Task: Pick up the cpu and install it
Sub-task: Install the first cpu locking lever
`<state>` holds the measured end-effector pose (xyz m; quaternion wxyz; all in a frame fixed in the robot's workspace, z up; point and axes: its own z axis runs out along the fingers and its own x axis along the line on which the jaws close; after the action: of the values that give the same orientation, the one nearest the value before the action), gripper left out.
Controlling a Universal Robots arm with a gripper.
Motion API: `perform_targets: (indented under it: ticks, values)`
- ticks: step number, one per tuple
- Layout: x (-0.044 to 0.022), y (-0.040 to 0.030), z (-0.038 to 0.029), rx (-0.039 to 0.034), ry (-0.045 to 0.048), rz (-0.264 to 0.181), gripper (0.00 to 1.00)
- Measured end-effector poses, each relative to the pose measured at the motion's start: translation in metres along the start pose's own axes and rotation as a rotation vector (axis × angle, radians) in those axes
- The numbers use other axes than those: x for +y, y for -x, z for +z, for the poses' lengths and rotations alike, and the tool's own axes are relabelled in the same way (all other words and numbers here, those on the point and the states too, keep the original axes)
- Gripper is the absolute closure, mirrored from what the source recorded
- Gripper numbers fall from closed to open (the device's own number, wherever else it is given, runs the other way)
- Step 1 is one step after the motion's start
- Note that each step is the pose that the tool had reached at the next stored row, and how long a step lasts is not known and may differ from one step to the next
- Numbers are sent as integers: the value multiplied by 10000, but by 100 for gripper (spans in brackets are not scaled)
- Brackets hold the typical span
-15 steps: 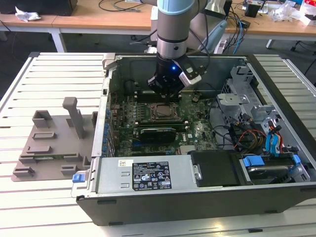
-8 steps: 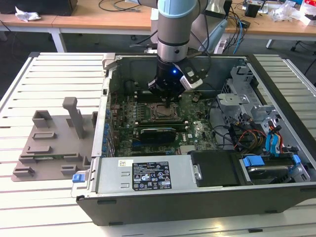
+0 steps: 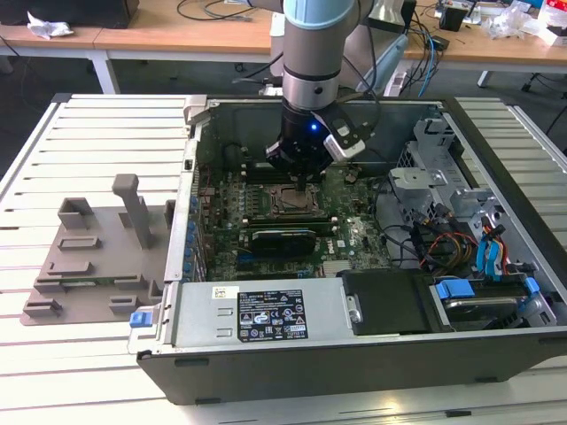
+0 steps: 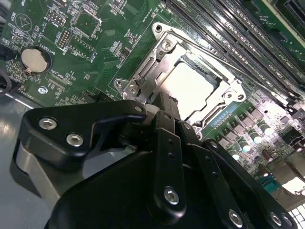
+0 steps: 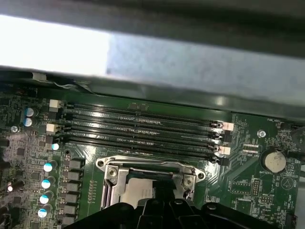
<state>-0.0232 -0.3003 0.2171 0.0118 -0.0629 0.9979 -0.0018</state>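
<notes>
Hovering pincer [image 3: 301, 181] above socketed cpu [image 4: 190, 88] (pale top, second wrist view).

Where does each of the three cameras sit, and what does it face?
Exterior view: off the arm, above the open computer case, showing arm and pincer over the socket.
Second wrist view: on the wrist, facing the cpu in the socket past black pincer links.
First wrist view: on the wrist, facing memory slots.
Shared: both wrist views show the socket.

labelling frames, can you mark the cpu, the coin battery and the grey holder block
pale silver square cpu [image 4: 193, 88]: second wrist view, middle of its metal top.
round silver coin battery [image 4: 33, 59]: second wrist view, its face.
grey plastic holder block [image 3: 89, 266]: exterior view, flat base.
</notes>
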Motion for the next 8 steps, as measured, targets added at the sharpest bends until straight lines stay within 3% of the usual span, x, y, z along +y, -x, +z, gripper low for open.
perform_targets:
  ticks: [8]
  values:
    - [-1, 4, -174, 6, -44, -1, 89]
